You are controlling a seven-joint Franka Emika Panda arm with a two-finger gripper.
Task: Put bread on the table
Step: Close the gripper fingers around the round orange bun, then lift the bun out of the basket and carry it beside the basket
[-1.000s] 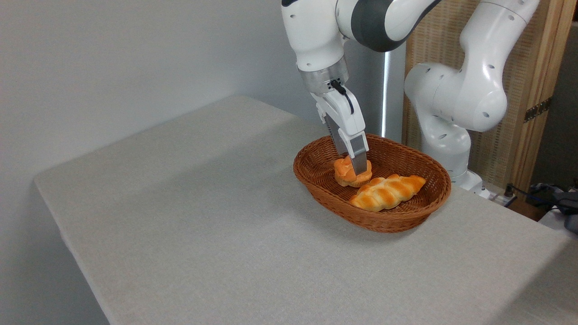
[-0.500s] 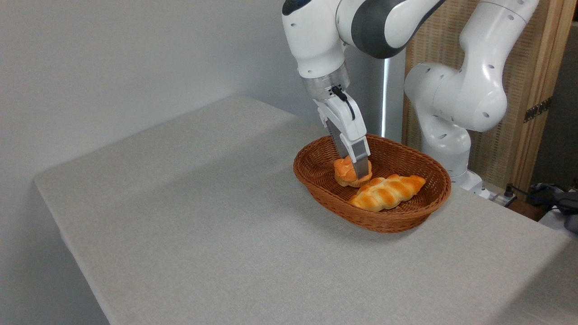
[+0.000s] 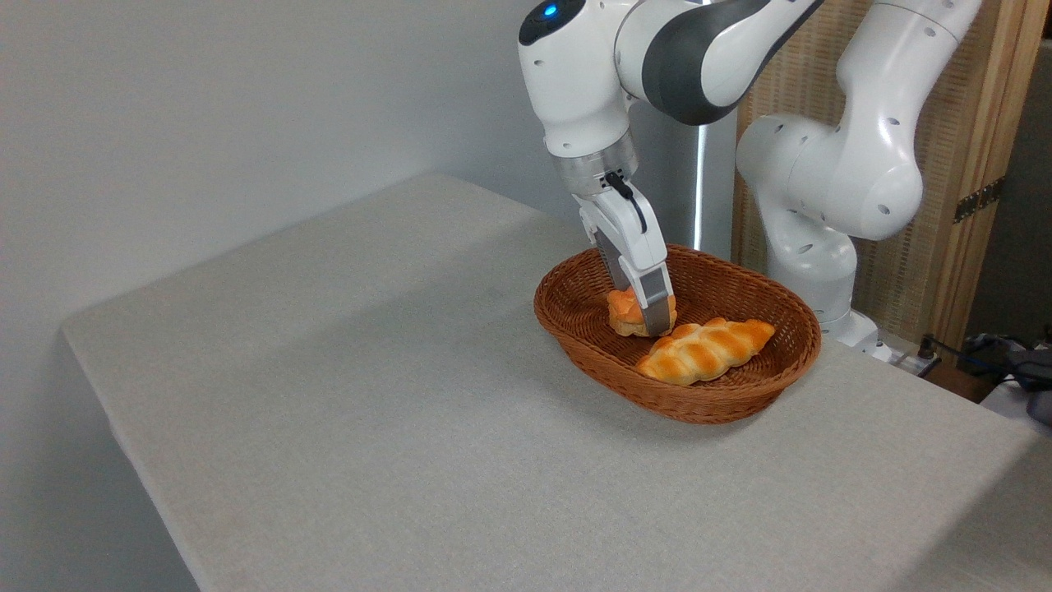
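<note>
The bread [image 3: 625, 313], a small round orange-golden bun, lies in the left part of the brown wicker basket [image 3: 740, 399]. My gripper [image 3: 648, 316] reaches down into the basket over the bun. Its near finger [image 3: 655, 302] stands in front of the bun's right half, and the far finger is hidden behind it. The jaws look open around the bun, which still rests on the basket floor. The light grey table [image 3: 370, 411] carries the basket at its far right.
A longer pale-golden braided loaf [image 3: 707, 349] lies in the basket just right of the bun, close to my near finger. The robot's white base [image 3: 809, 247] stands behind the basket. The table's left edge drops off near the wall.
My gripper has moved down, so its fingers now sit lower around the bun. The bun and the loaf have stayed in the basket.
</note>
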